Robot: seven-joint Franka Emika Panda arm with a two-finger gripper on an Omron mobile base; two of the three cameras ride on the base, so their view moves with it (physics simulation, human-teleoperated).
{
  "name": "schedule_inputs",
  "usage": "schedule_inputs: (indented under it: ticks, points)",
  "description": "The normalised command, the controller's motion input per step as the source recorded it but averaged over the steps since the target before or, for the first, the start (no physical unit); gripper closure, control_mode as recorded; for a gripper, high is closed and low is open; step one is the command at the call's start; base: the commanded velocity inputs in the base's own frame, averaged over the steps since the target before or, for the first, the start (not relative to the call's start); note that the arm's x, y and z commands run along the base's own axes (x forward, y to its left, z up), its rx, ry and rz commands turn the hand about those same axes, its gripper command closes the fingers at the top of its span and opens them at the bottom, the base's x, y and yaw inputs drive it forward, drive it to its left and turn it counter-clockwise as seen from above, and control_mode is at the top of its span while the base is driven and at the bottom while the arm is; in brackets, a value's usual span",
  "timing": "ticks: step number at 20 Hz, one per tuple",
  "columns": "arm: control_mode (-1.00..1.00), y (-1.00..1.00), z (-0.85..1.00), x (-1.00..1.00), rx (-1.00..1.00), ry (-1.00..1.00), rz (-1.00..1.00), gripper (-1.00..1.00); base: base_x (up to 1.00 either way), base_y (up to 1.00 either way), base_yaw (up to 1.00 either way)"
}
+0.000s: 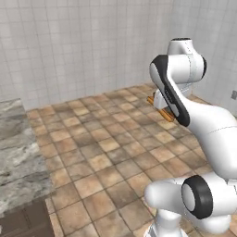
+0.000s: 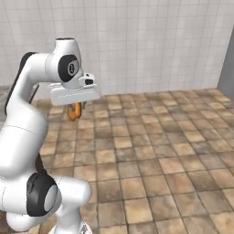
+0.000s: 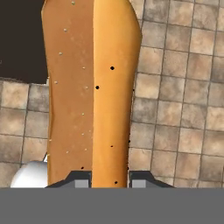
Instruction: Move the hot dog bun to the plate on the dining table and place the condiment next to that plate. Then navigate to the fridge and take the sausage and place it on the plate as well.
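A: Tool (image 3: 109, 177) status?
B: Clenching on the hot dog bun (image 3: 92, 87). In the hand view the two dark fingertips (image 3: 78, 178) are pressing its near end from either side, and the bun is running straight out ahead of the tool, tan half on one side, paler orange half on the other.

A: Where is the bun sitting in the room?
B: It is hanging in the air, off any surface. In the right base view the hot dog bun (image 2: 74, 111) is poking down just below the white hand, over the tiled floor (image 2: 160, 137). In the left base view a sliver of the hot dog bun (image 1: 163, 112) is showing behind the arm's dark elbow.

A: Anything near the tool?
B: The desk (image 1: 18, 152), its veined marble top, is lying well off to the tool's left in the left base view. Beyond the bun in the hand view a dark brown panel (image 3: 22, 39) is meeting the floor tiles. White tiled walls (image 2: 151, 41) are standing far ahead of the tool.
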Motion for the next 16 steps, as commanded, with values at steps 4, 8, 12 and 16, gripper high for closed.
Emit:
schedule_inputs:
  ticks: [4,8,12,16]
  points:
    - [1.0,0.0,0.0,0.0,0.0,0.0,0.0,1.0,1.0,-0.05,-0.03]
    - [1.0,0.0,0.0,0.0,0.0,0.0,0.0,1.0,1.0,-0.13,-0.02]
    - [1.0,0.0,0.0,0.0,0.0,0.0,0.0,1.0,1.0,-0.05,0.0]
    - [1.0,0.0,0.0,0.0,0.0,0.0,0.0,1.0,1.0,-0.01,0.0]
